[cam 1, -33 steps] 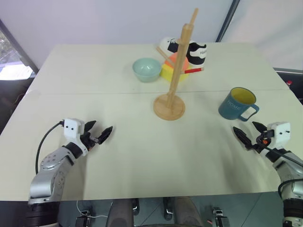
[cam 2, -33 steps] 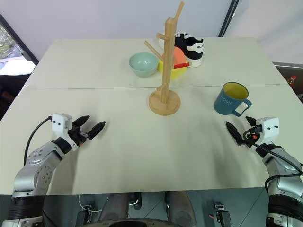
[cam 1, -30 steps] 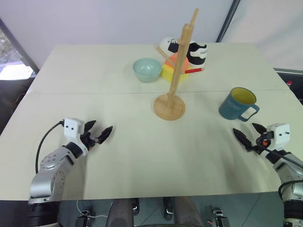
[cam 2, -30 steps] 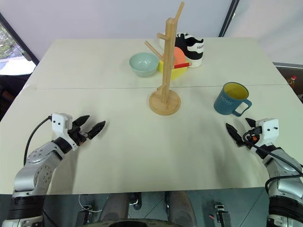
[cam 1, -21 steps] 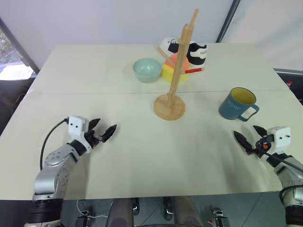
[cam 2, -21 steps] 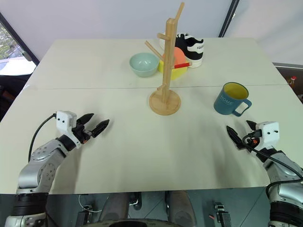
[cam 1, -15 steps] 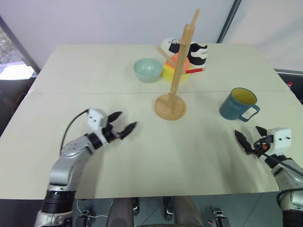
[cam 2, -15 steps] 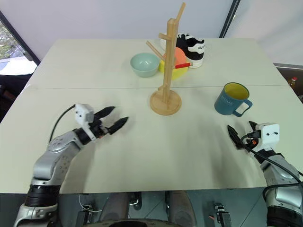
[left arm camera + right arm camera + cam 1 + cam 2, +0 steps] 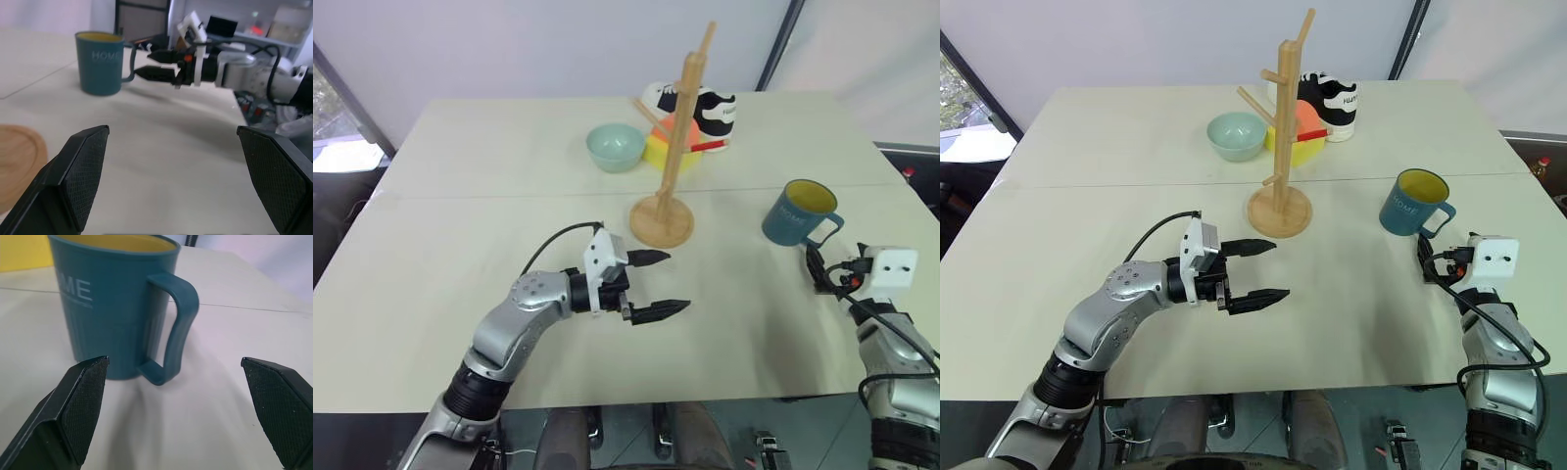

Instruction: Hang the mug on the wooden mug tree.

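I'm at the approach step: the dark teal-blue mug with the yellow inside (image 9: 1414,204) stands upright on the pale surface (image 9: 1087,147), off to the right of the tall light-wood mug tree (image 9: 1282,137) and well apart from it, nothing hung yet. My right gripper (image 9: 152,64) sits just short of the mug with its two black fingers spread wide and nothing between them; through the right wrist camera the loop handle faces me, just ahead and between the fingertips. My left gripper (image 9: 1255,270) hovers over the middle of the surface, near the tree's round base, fingers apart and empty, pointing across toward the mug.

Next I judge the right gripper should ease forward until the handle or the near wall sits between the fingers, then close firmly. The handle must stay free enough to slip over a slanted peg, so gripping the rim or body may serve better.
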You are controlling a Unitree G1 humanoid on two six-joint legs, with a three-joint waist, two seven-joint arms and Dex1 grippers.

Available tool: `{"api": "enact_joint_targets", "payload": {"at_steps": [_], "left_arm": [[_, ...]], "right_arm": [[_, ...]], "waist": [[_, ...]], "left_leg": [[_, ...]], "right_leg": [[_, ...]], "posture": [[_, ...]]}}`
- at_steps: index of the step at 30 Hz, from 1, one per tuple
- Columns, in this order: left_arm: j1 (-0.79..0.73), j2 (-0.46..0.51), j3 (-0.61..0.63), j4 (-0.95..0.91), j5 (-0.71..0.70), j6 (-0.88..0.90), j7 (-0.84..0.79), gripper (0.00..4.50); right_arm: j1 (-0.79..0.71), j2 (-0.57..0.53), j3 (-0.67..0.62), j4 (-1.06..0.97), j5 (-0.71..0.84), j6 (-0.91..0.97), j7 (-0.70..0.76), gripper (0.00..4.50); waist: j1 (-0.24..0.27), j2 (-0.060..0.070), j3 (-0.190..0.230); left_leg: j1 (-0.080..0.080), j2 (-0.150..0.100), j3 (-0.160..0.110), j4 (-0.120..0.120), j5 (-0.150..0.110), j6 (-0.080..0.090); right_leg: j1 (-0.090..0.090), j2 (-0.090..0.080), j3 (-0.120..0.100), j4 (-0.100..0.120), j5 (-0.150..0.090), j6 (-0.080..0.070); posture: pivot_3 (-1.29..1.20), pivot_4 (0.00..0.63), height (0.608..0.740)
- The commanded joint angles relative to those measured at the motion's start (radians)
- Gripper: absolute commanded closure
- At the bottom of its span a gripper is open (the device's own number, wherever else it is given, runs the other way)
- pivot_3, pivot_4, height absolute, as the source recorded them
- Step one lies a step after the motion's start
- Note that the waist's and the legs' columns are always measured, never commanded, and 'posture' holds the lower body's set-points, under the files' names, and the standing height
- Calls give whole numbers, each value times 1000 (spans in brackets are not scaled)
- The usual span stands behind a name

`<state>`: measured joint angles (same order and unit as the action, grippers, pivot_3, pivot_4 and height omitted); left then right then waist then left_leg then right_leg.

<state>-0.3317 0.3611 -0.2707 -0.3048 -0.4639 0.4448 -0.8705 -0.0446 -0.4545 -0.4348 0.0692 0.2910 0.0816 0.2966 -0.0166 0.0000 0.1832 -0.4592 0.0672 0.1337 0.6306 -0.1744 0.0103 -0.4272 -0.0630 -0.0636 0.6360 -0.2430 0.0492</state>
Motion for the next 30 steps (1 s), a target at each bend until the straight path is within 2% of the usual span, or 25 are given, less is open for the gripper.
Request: {"api": "enact_joint_targets", "payload": {"at_steps": [1, 30], "left_arm": [[-16, 7, 17, -27, -4, -16, -11, 0], [3, 27, 32, -71, 5, -26, 8, 0]], "right_arm": [[-30, 1, -3, 12, -13, -26, -19, 16], [-190, 10, 11, 225, -52, -44, -144, 16]], "waist": [[0, 0, 0], [1, 1, 0]], "left_leg": [[0, 0, 0, 0, 0, 0], [0, 0, 0, 0, 0, 1]], "right_leg": [[0, 0, 0, 0, 0, 0], [0, 1, 0, 0, 0, 1]], "posture": [[0, 150, 721], [0, 150, 721]]}}
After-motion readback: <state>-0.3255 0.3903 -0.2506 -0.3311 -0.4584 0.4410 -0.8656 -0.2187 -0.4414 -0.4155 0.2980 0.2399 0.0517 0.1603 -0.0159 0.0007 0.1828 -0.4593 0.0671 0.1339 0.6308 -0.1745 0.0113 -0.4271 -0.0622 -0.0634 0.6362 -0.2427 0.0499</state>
